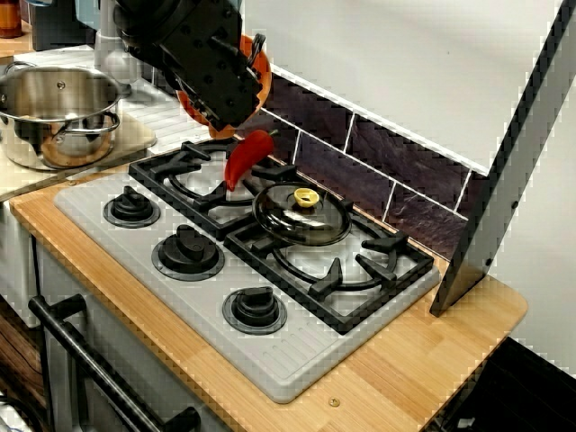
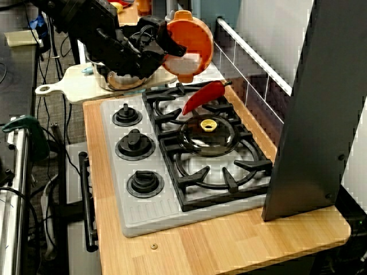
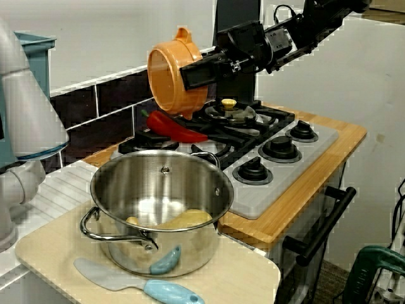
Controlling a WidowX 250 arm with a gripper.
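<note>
— What was seen at the left?
— A steel pot (image 3: 158, 180) was set on a cutting board (image 3: 250, 278). Beyond it, an orange pot (image 3: 169, 69) was held tipped sideways, the gripper (image 3: 204, 71) clamped on it.
— And the red pepper (image 3: 177, 130)?
— It was found just under that pot's mouth, over the stove grate (image 3: 243, 135); a glass lid (image 3: 231, 114) was laid further right.

Dark tiled wall (image 1: 407, 171); seemingly wooden counter (image 1: 423, 362).

Black arm (image 3: 310, 22) raised and outstretched — wrist rolled sideways, pincer (image 3: 190, 76) clamped shut, tipped slightly downward
</note>
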